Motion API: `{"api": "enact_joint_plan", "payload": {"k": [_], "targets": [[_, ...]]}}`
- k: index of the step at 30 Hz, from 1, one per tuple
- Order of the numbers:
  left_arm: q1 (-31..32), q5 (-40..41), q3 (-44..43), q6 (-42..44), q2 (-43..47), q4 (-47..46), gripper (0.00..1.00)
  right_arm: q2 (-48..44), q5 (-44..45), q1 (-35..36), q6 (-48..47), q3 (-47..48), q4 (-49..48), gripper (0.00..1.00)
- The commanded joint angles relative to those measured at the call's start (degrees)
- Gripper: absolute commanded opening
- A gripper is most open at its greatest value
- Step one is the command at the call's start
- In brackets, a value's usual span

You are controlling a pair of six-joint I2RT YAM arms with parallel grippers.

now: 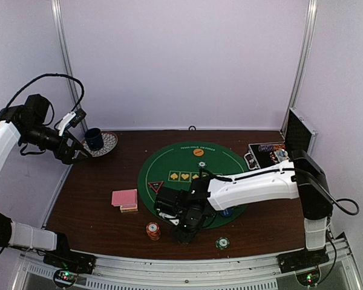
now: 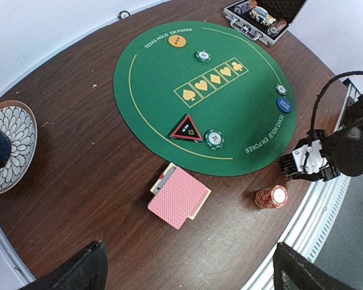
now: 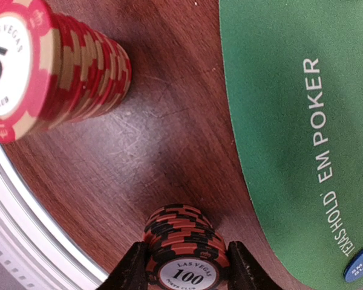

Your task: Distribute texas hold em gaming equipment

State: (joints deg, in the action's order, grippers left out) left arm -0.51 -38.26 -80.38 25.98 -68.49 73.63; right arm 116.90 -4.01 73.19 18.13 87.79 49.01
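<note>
One red chip stack [image 3: 54,66] free, one dark chip stack [image 3: 183,238] gripped in right claw [image 3: 183,257]; left claw [image 2: 187,258] agape.

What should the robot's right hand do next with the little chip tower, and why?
Probably let go of it on the table. The right gripper has its fingers either side of the 100-chip stack, standing on the wooden table beside the red 5-chip stack. A firm grip is already there, so release the stack next.
</note>
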Motion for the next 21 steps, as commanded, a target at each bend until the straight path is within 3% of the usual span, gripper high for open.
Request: {"api": "enact_joint_plan", "payload": {"k": [1, 13, 21], "targets": [[0.29, -0.18, -0.66, 0.74, 0.89, 0.16, 0.98, -3.17, 1.58, -0.30, -0.36, 1.68, 2.20, 0.42], [0.34, 0.03, -0.66, 0.83, 1.01, 0.14, 0.98, -6.53, 2.44, -2.26, -0.64, 5.46, 5.08, 0.42], [0.29, -0.23, -0.57, 0.83, 1.07, 0.12, 0.98, -7.87, 7.61, -17.24, -1.86, 9.36, 6.25, 0.40]]}}
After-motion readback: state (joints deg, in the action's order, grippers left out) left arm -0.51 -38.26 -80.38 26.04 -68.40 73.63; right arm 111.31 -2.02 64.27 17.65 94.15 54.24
